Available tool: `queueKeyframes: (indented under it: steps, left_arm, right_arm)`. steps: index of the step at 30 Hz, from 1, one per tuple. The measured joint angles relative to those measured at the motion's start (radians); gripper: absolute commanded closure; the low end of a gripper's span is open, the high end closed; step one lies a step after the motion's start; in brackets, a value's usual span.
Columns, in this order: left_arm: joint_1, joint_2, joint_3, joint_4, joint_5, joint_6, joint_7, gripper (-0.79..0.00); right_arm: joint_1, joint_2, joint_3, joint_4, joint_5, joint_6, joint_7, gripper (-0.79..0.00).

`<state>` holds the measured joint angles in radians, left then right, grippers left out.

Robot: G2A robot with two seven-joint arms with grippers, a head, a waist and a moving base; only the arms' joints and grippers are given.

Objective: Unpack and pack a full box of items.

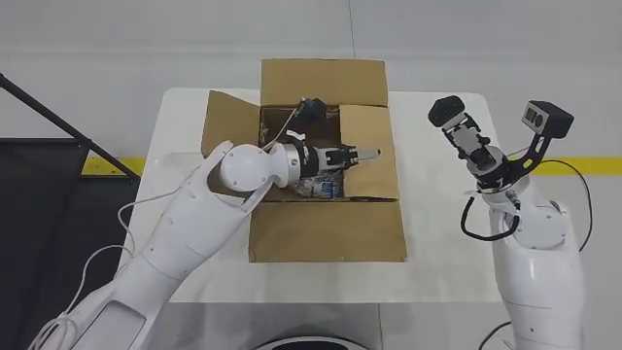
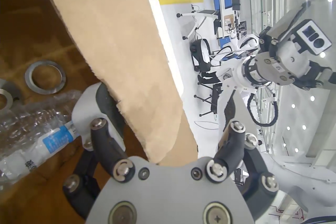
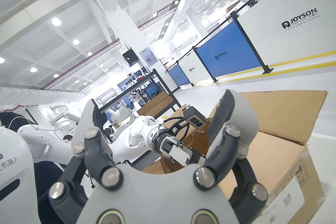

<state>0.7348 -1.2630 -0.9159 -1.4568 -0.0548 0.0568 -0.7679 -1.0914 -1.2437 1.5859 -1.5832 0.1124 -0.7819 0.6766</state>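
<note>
Two fingers [image 2: 89,104] of the left gripper [image 1: 369,156], spread wide, straddle one side flap [image 2: 118,38] of the cardboard box [image 1: 326,235]. A crushed plastic bottle [image 2: 34,125] and a metal ring [image 2: 45,76] lie inside the box. The right gripper [image 3: 160,104] hangs spread and empty beside the box, well apart.

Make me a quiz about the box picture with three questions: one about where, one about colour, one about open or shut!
1. Where does the crushed bottle lie?
A) on the table
B) inside the cardboard box
C) in the right tool

2. What colour is the bottle's label?
A) red
B) green
C) blue

3. How is the right tool?
A) open and empty
B) shut on the bottle
C) shut on a ring

Answers:
1 B: it lies on the box floor near the metal rings.
2 C: the printed patch is blue.
3 A: its fingers stand apart with only air between.
</note>
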Motion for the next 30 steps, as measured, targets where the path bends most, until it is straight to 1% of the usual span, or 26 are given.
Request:
queueKeyframes:
  steps: [6, 10, 14, 21, 24, 30]
  left_arm:
    - [-0.003, -0.003, -0.013, -0.068, 0.006, 0.004, 0.028, -0.785]
    - [-0.032, -0.018, 0.014, -0.063, 0.010, -0.004, 0.083, -0.785]
    - [-0.072, -0.044, 0.067, -0.025, 0.001, -0.032, 0.154, -0.785]
    - [-0.140, -0.105, 0.182, 0.063, -0.005, -0.104, 0.278, -0.785]
    - [-0.165, -0.131, 0.227, 0.103, -0.005, -0.119, 0.298, -0.785]
    - [-0.216, -0.182, 0.305, 0.203, -0.016, -0.119, 0.290, -0.785]
  right_arm:
    - [-0.015, 0.008, 0.014, -0.008, 0.000, -0.012, -0.024, -0.785]
    - [-0.035, 0.014, 0.038, -0.019, -0.004, -0.018, -0.043, -0.785]
    - [-0.069, 0.021, 0.078, -0.040, -0.016, -0.025, -0.073, -0.785]
    - [-0.169, 0.033, 0.175, -0.094, -0.012, -0.046, -0.140, -0.785]
    - [-0.209, 0.037, 0.205, -0.107, -0.008, -0.050, -0.157, -0.785]
    - [-0.271, 0.043, 0.243, -0.130, 0.002, -0.063, -0.183, -0.785]
